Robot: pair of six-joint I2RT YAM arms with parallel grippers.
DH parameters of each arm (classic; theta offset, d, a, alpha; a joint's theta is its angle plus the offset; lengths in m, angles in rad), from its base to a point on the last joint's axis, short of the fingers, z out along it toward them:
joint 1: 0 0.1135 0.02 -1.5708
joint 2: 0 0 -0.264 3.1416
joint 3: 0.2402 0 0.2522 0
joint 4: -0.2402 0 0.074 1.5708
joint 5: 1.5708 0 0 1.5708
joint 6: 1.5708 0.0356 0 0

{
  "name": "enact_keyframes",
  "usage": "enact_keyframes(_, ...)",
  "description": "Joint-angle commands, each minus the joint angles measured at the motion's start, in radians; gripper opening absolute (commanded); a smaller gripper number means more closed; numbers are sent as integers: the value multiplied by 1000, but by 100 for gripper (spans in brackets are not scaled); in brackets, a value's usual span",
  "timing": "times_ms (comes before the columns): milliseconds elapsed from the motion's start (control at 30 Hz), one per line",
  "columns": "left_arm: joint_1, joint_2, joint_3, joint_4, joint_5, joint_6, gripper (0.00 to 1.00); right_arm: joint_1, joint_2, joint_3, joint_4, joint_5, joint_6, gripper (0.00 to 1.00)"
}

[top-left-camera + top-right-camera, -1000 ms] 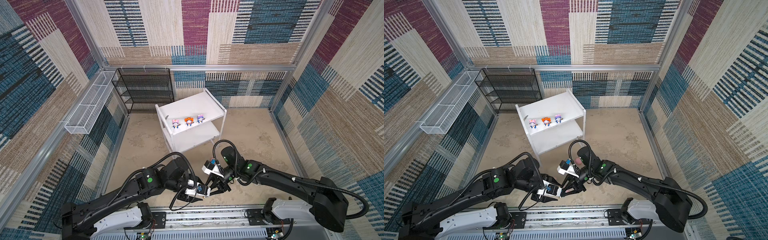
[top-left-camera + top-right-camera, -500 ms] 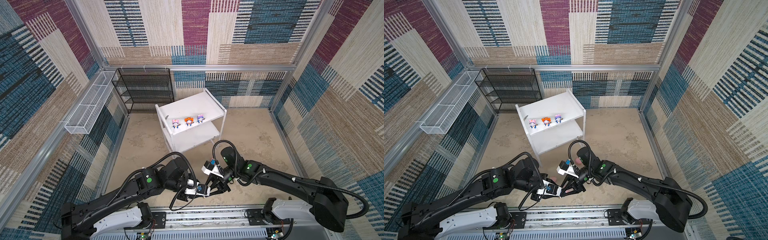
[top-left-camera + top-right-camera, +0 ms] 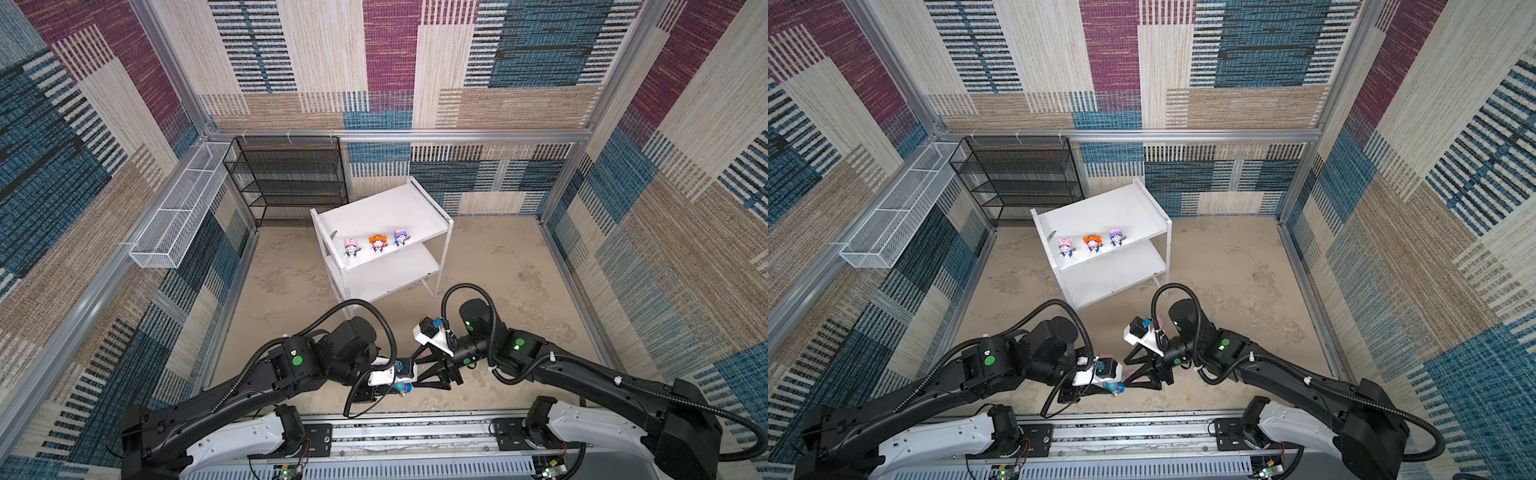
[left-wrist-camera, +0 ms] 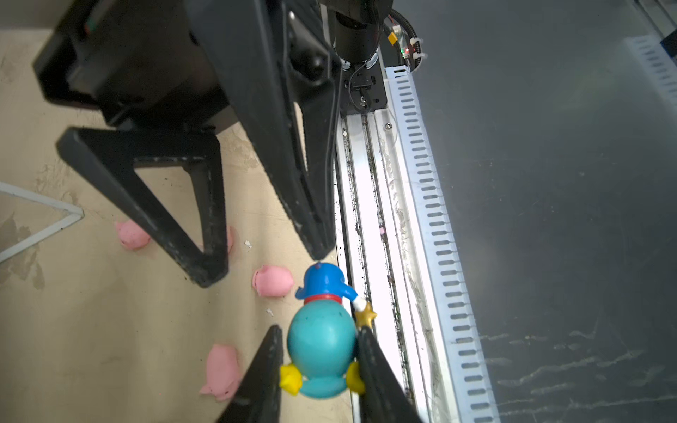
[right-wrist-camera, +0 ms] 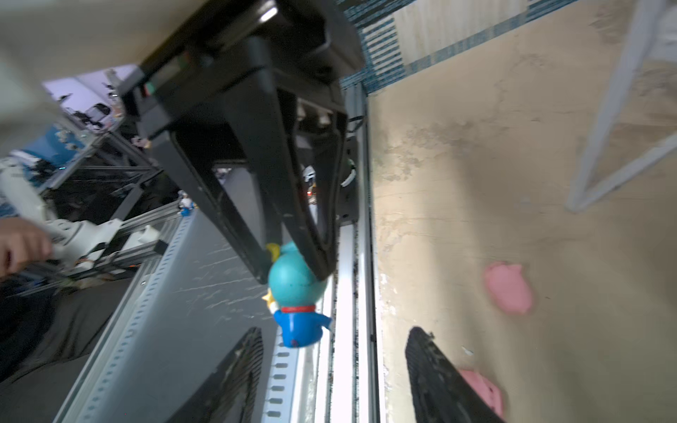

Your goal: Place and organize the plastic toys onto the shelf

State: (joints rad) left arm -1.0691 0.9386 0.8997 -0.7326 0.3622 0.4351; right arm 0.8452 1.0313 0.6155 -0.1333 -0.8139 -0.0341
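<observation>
At the front edge of the floor (image 3: 498, 257), beside the metal rail (image 4: 370, 219), the left gripper (image 5: 293, 274) is closed narrowly on the teal-hooded figurine (image 4: 322, 340). Its fingers press either side of the round teal head, and the blue body sticks out past the tips. The right gripper (image 5: 335, 337) faces it with jaws spread wide, gripping nothing, its tips near that blue body.

Just beyond, a pink pig (image 4: 273, 280) lies on the floor close to the figurine, with a second pig (image 4: 221, 371) and a third pig (image 4: 132, 234) nearby. A pink sliver behind one right finger may be a fourth.

Farther back stands the shelf (image 3: 386, 212). The pink-hooded figurine (image 3: 351, 248), orange-hooded figurine (image 3: 377, 243) and purple-hooded figurine (image 3: 400, 238) stand upright in a row along its top board's front edge.
</observation>
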Motion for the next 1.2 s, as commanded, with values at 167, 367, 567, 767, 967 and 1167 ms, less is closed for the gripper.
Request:
enact_keyframes(167,4,89,76,-91,-32,-283,30,82,-122,-73,173,386,-4,68)
enact_keyframes(367,7,158,132,-106,-37,-405,25,201,-149,-125,237,569,-41,70)
enact_keyframes(567,30,173,157,-111,-44,-469,23,227,-220,-176,269,615,-27,74)
enact_keyframes(767,80,202,222,-169,-48,-493,20,253,-223,-189,278,619,-27,76)
enact_keyframes(967,114,211,265,-188,12,-506,21,272,-217,-197,300,656,-30,77)
enact_keyframes(1167,123,245,310,-227,78,-505,20,315,-173,-162,296,768,-66,75)
